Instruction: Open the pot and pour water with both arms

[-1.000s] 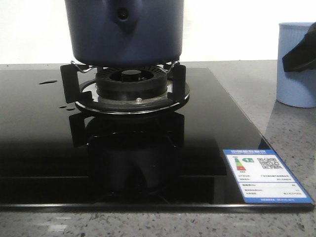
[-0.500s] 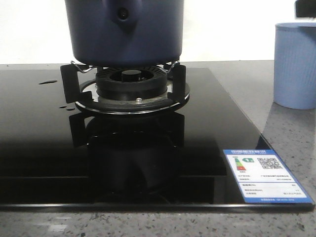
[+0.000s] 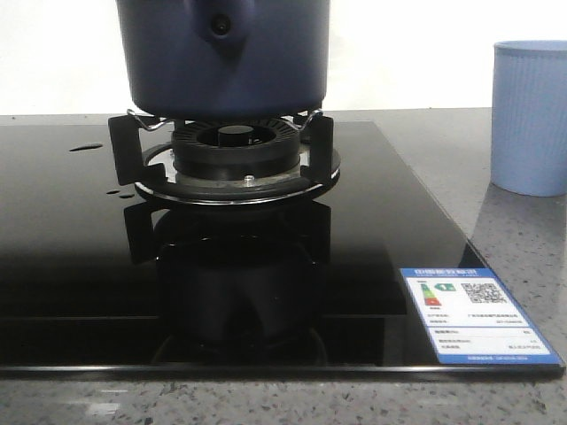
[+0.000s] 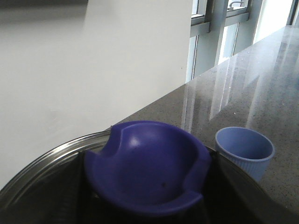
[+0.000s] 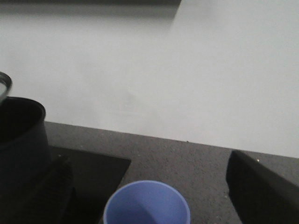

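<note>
The right claw [image 5: 149, 205] has lifted clear of the cup [image 3: 530, 115] in the front view; it hangs above it, fingers spread; the pot [image 3: 223, 55] sits on the burner [image 3: 236, 152]; the left claw holds the lid's knob [image 4: 147, 165].

Pot [image 3: 221, 62] is showing dark navy-blue, matte, w/ a dark round rivet [image 3: 220, 27]. Cup [image 3: 530, 115] is showing light blue, fine vertical ribbing — sitting btwn the right gripper's black fingers [image 5: 259, 191] in the wrist view. Hob [image 3: 221, 266] is gleaming glossy black; label [image 3: 477, 316] is showing blue-bordered white w/ a QR code. Counter [image 3: 523, 239] is looking speckled grey — lid knob [image 4: 147, 165] deep blue.
</note>
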Tool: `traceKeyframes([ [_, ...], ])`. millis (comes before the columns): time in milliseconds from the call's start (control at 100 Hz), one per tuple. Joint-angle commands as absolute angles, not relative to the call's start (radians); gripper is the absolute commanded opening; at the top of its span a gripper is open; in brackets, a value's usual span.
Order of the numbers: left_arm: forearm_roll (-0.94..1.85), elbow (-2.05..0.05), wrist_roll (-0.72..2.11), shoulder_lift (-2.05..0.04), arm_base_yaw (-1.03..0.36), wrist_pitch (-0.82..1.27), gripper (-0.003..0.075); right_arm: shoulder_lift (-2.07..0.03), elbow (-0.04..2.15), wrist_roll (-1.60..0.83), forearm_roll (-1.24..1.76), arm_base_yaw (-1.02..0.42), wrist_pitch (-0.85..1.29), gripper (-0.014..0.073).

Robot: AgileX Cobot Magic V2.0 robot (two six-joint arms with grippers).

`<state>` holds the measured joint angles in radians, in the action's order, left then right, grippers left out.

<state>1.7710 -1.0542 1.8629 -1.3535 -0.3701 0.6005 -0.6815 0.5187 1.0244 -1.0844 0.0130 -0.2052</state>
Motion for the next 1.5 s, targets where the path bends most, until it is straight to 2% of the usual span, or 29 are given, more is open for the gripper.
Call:
traceKeyframes([
  [0, 1.862, -1.095, 1.852, -1.338, -0.377, 0.645, 0.0306, -0.648, 0.546, 1.037, -1.07, 0.016, -0.284, 0.0599],
  [90, 1.862, -1.095, 1.852, -1.35, -0.377, 0.645, 0.0306, -0.624, 0.546, 1.037, -1.07, 0.016, -0.33, 0.0533],
  [160, 1.862, -1.095, 1.852, -1.357, -0.377, 0.643, 0.0306, -0.611, 0.546, 1.037, -1.07, 0.016, -0.361, 0.0413],
  [350, 1.862, -1.095, 1.852, -1.366, -0.377, 0.615, 0.0306, -0.597, 0.546, 1.037, -1.07, 0.016, -0.417, -0.0074],
  [1490, 1.862, -1.135, 1.88, -1.439, -0.377, 0.552, 0.0306, -0.597, 0.546, 1.037, -1.081, 0.016, -0.42, -0.0069],
])
